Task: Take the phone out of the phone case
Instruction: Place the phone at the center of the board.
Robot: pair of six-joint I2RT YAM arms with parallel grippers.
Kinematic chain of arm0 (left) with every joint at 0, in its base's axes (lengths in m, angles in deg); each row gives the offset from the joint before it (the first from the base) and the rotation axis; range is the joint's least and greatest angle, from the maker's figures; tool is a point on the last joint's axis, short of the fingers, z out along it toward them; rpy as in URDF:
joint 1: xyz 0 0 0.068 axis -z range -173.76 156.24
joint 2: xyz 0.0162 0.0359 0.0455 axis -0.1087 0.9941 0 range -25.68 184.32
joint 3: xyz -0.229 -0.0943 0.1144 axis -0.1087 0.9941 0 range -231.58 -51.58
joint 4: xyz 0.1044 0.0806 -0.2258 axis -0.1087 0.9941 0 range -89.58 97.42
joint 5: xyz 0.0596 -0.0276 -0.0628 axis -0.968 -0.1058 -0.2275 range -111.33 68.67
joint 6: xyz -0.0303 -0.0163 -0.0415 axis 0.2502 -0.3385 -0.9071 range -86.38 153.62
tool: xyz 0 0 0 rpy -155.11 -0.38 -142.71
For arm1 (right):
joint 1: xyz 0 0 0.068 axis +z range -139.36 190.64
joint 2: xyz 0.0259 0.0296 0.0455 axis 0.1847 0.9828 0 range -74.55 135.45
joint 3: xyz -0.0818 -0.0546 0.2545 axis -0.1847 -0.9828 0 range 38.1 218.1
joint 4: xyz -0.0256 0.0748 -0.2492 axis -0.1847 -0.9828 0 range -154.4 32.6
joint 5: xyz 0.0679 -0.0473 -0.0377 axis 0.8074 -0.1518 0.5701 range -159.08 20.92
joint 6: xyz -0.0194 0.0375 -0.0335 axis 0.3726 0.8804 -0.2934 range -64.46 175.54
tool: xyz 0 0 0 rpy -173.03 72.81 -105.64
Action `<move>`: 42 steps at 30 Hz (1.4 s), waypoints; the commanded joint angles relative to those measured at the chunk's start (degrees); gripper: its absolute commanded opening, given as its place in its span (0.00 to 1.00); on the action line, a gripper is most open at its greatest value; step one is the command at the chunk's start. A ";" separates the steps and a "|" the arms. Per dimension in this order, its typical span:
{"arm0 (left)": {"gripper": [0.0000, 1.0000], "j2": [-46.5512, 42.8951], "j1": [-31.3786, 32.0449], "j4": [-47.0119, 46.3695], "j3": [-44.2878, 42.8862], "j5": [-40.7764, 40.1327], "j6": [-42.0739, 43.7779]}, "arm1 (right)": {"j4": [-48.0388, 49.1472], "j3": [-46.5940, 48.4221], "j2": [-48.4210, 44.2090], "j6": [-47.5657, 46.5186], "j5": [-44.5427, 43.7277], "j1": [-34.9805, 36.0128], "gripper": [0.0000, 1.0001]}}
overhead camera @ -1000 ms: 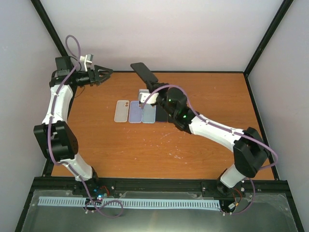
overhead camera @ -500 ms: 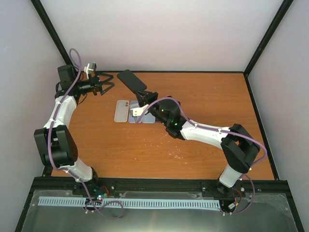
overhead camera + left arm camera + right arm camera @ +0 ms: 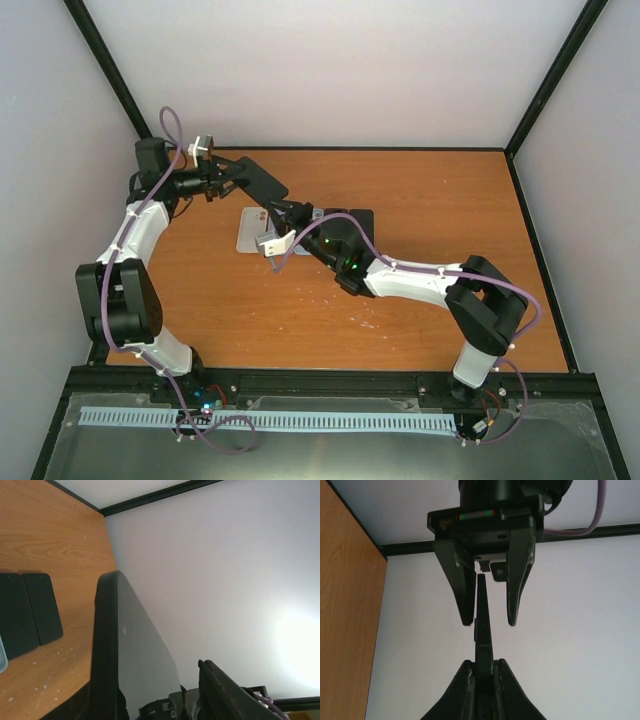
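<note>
The right pincer (image 3: 482, 669) is squeezed shut on the phone (image 3: 482, 615). It holds the phone up on its edge above the bench (image 3: 450, 200), so the far end is free to grab. The left pincer (image 3: 490, 622) is half wide, with one finger on each side and not touching.

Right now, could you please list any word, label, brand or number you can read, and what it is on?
None: no readable text in any view.
The phone and the clear case on the table show no lettering.
</note>
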 commanded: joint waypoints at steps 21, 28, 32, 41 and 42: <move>0.01 2.67 -0.63 0.94 -4.47 -0.60 7.35 | -12.52 -5.58 -6.73 9.59 2.13 -2.38 0.76; 0.01 3.30 -0.56 11.69 -7.30 0.51 26.43 | -40.82 2.73 -13.12 32.18 13.38 -8.96 0.81; 0.01 2.10 0.16 15.46 -7.28 1.74 37.07 | -56.43 12.97 -11.38 47.14 26.44 -15.57 0.81; 0.01 -2.07 4.27 17.60 -6.78 3.88 51.75 | -77.57 32.35 -0.75 70.04 55.51 -24.50 0.77; 0.01 -2.32 4.86 17.71 -6.90 3.87 52.46 | -78.28 33.39 0.15 71.19 56.85 -24.64 0.76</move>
